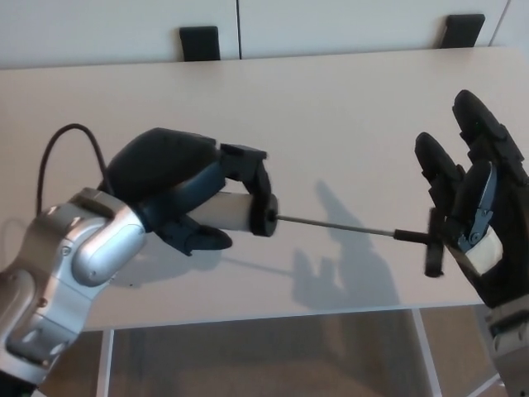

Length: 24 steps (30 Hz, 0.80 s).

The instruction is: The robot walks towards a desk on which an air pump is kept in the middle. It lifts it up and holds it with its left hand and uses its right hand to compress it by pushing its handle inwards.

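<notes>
The pale beige rectangular desk (331, 107) spreads wide and bare behind and beneath both hands, its near edge running just below them and its far edge meeting a white wall where two small black brackets (199, 43) sit. Below the near edge, brown floor shows through between thin white desk legs (104, 364).

The left hand (186, 198), black and bulky on a silver forearm (66, 281), is clamped around the short white cylinder of the air pump (240, 213), thumb below and fingers over the top. The barrel's black end cap pokes out from the hand's inner side, and a thin grey metal rod (335, 225) runs from it across the open space toward the other hand, held above the desk surface and casting a shadow on it.

The right hand (475, 223) stands upright with fingers spread apart, gripping nothing. The black T-shaped handle (432, 244) at the rod's far end sits against this hand's palm side, just in front of the fingers; whether it truly touches cannot be told.
</notes>
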{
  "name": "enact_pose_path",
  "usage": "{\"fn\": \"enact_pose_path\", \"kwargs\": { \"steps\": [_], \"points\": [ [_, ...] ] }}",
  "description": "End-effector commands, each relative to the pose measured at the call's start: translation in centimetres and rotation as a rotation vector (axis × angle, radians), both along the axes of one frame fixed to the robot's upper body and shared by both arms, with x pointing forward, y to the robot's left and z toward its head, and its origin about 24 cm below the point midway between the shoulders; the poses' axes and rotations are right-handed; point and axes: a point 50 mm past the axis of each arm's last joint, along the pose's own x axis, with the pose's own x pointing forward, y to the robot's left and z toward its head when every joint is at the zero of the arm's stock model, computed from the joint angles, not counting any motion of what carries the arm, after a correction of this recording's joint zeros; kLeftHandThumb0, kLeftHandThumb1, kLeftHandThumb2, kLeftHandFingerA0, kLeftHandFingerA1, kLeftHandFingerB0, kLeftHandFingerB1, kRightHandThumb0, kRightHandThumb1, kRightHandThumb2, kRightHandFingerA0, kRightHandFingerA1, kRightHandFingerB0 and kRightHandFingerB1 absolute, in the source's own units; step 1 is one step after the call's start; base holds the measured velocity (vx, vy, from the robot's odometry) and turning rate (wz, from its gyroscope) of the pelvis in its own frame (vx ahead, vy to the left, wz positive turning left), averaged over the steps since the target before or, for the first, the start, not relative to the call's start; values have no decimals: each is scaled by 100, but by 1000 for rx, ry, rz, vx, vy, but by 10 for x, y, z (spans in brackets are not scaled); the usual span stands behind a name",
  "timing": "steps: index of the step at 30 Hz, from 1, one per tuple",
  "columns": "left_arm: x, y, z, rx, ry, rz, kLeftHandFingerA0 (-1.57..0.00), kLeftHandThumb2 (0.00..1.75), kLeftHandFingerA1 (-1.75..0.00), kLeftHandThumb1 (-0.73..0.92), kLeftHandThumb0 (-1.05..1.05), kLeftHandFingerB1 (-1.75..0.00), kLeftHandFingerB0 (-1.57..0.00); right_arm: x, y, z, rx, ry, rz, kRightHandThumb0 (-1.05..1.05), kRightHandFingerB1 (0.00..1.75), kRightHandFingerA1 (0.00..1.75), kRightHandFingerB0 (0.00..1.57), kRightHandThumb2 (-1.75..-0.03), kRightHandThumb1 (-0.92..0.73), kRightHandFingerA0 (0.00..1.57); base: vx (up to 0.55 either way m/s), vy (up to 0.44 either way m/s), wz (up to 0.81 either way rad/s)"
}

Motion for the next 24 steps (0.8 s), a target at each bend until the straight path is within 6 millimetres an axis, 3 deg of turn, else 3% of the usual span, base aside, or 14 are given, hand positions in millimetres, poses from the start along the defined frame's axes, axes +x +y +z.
{"fn": "enact_pose_path", "kwargs": {
  "steps": [1, 5, 6, 13, 16, 17, 19, 20, 21, 22, 24],
  "points": [
    [-4, -34, 1, -52, -38, -61, -83, 62, -151, 77, -21, -53, -73, 6, 11, 2, 53, 5, 1, -89, 14, 18, 7, -115, -81, 7, 0, 0, 0],
    [-6, -57, 4, -79, -110, -79, -84, 61, -153, 72, -22, -52, -76, 9, 22, 4, 96, 4, -16, -89, 18, 22, 8, -113, -80, 8, 0, 0, 0],
    [-8, -64, 5, -86, -120, -84, -80, 64, -156, 72, -23, -55, -76, 10, 25, 5, 114, 1, -19, -74, 30, 34, 4, -111, -71, 0, 0, 0, 0],
    [-8, -84, 6, -111, -159, -79, -82, 63, -151, 78, -21, -51, -74, 13, 27, 10, 165, -10, -94, -83, 30, 40, 7, -107, -72, 8, 0, 0, 0],
    [-8, -91, 9, -121, -182, -77, -81, 64, -150, 71, -23, -54, -73, 15, 25, 13, 186, -26, -131, -84, 33, 44, 3, -109, -71, 12, 0, 0, 0],
    [-8, -93, 9, -117, -190, -74, -81, 62, -149, 66, -23, -54, -74, 15, 24, 13, 187, -30, -146, -82, 26, 29, 12, -67, -91, 18, 0, 0, 0],
    [-8, -94, 9, -113, -196, -71, -81, 62, -149, 66, -23, -54, -74, 15, 24, 13, 187, -32, -156, -82, 26, 29, 12, -67, -91, 18, 0, 0, 0],
    [-7, -96, 10, -112, -194, -67, -78, 60, -151, 62, -25, -54, -75, 16, 24, 14, 195, -41, -175, -37, 48, 47, 0, -107, -46, 0, 0, 0, 0],
    [-7, -97, 10, -111, -193, -64, -78, 60, -151, 62, -25, -54, -75, 16, 23, 14, 202, -47, -189, -37, 48, 47, 0, -107, -46, 0, 0, 0, 0],
    [-6, -98, 12, -111, -192, -63, -77, 60, -152, 62, -24, -54, -74, 18, 23, 15, 215, -54, -202, -81, 26, 30, 16, -68, -89, 28, 0, 0, 0],
    [-5, -99, 13, -111, -193, -61, -77, 60, -152, 62, -24, -54, -74, 19, 23, 17, 228, -61, -214, -81, 26, 30, 16, -68, -89, 28, 0, 0, 0]
  ]
}}
